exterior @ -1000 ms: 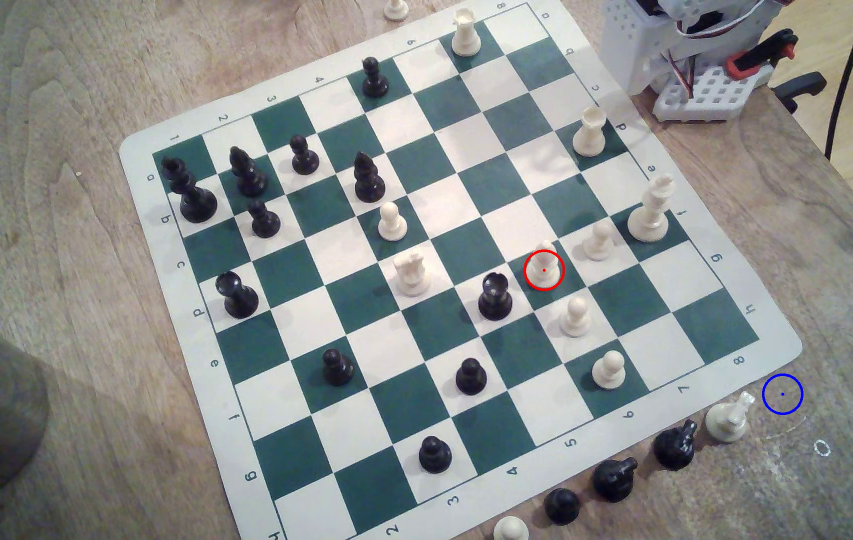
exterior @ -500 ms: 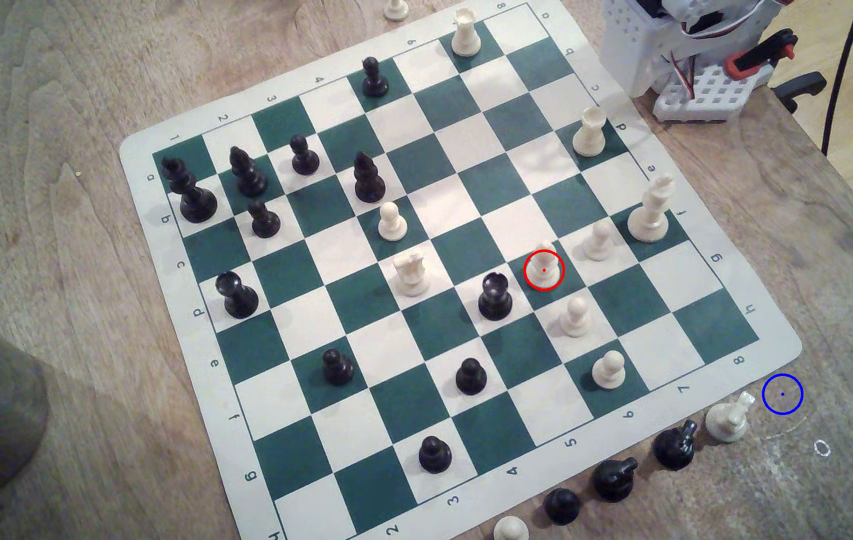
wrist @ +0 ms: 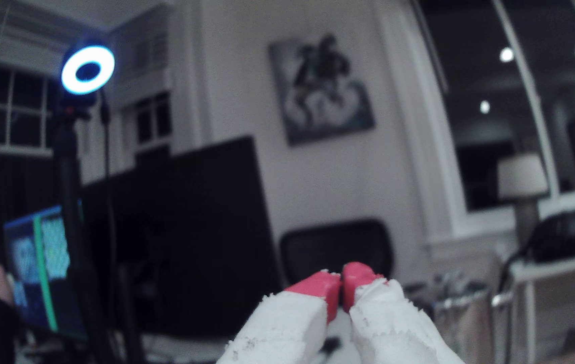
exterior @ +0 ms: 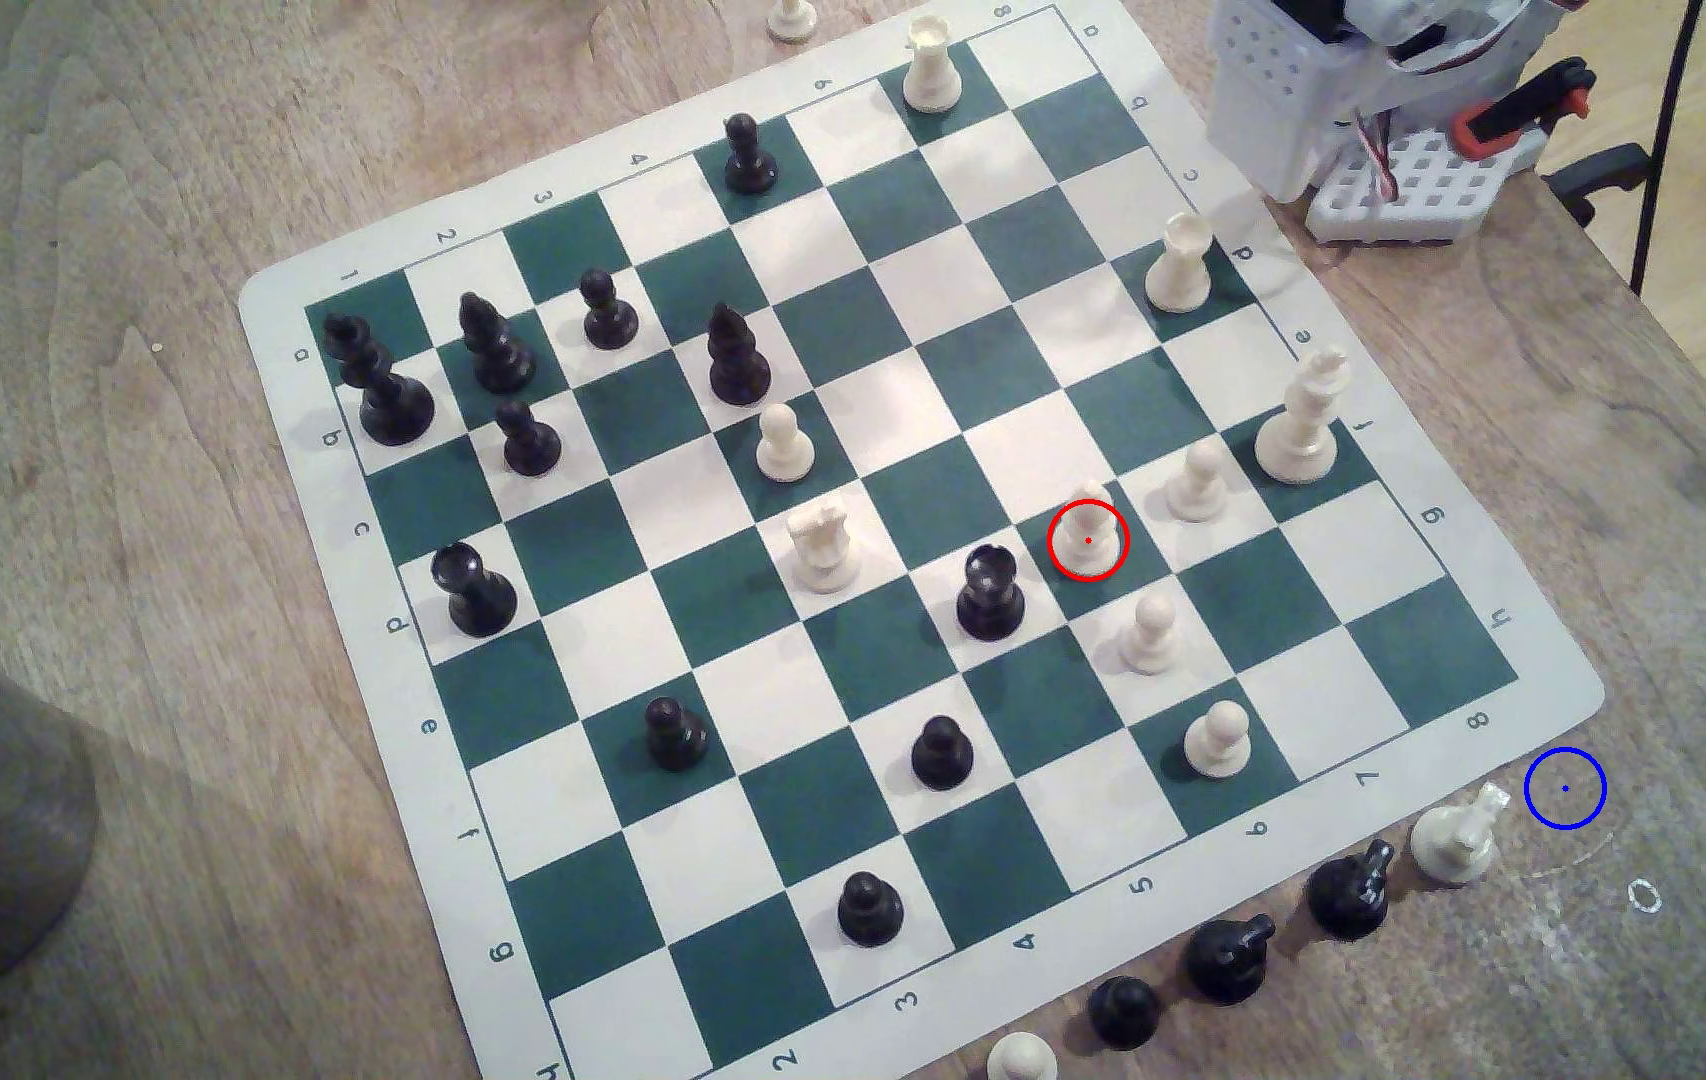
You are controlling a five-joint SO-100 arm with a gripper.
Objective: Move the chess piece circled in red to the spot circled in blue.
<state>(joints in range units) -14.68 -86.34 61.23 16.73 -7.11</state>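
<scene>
Pawn circled in red (exterior: 1088,532) stands upright on a green square beside a black rook (exterior: 990,594), well apart from the blue ring (exterior: 1565,788) on the counter (exterior: 153,623). Gripper (wrist: 341,280), blurred, seemingly has its jaws closed on nothing.

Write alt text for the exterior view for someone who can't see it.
A green and white chess mat lies on a wooden table, mid-game, with a red ring drawn around one white pawn. A blue ring marks bare wood off the mat's corner at the exterior view's right, beside a row of captured pieces.
</scene>
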